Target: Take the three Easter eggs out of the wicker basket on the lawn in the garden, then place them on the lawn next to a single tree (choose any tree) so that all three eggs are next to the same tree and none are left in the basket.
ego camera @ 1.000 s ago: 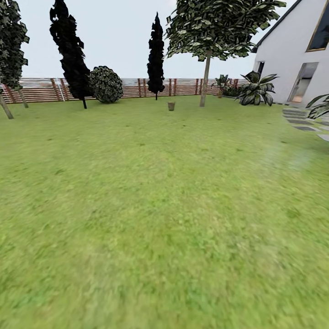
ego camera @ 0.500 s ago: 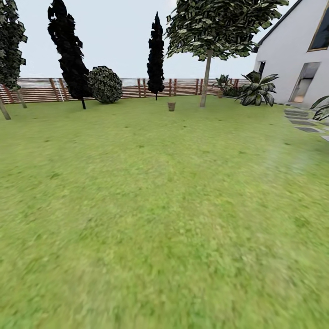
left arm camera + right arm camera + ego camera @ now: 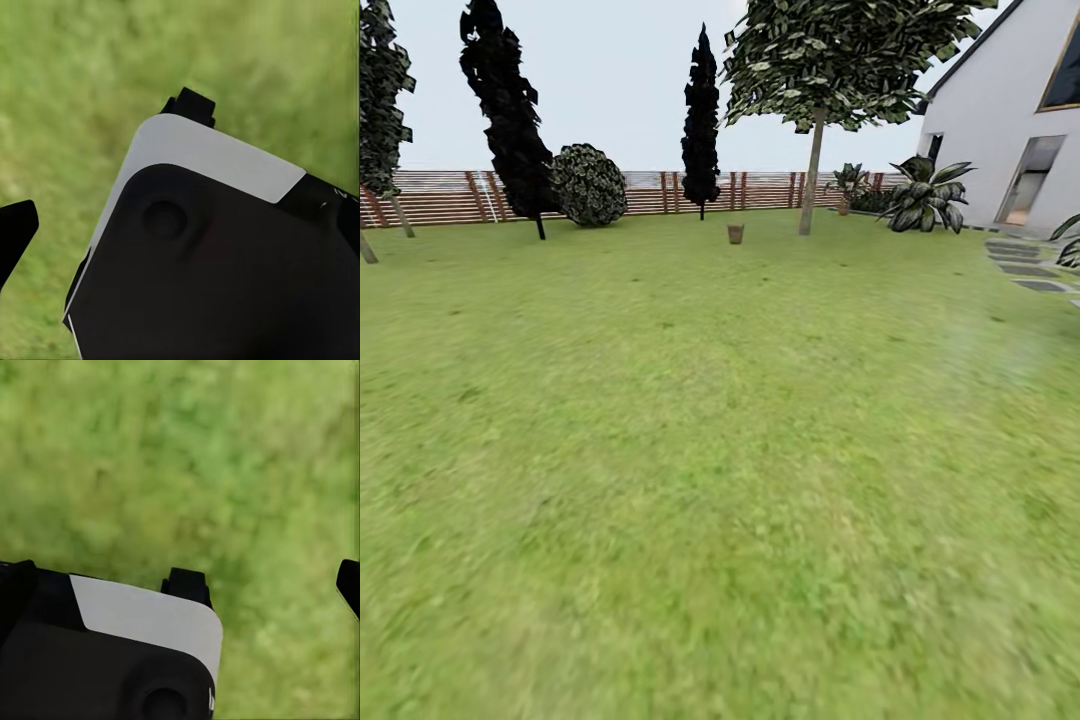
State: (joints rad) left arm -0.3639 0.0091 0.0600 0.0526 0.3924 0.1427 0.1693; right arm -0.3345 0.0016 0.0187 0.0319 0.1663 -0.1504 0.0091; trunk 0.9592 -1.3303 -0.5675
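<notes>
Far across the lawn (image 3: pixel 700 450) the small brown wicker basket (image 3: pixel 735 233) stands on the grass, a little left of a tree (image 3: pixel 810 180) with a thin pale trunk and a leafy crown. The Easter eggs are too far away to make out. In the left wrist view my left gripper (image 3: pixel 101 169) hangs over grass with its dark fingertips (image 3: pixel 191 105) wide apart and nothing between them. My right gripper (image 3: pixel 268 585) is likewise open over bare grass in the right wrist view.
A slatted wooden fence (image 3: pixel 650 192) closes the far side, with dark cypresses (image 3: pixel 702 110), a round bush (image 3: pixel 590 185) and another tree (image 3: pixel 380 100) before it. At the right are a white house (image 3: pixel 1010 120), leafy plants (image 3: pixel 925 195) and stepping stones (image 3: pixel 1025 270).
The whole view has crept forward and slightly right: the trees at the left slide toward the edge. The basket and tree stay almost where they were in the picture.
</notes>
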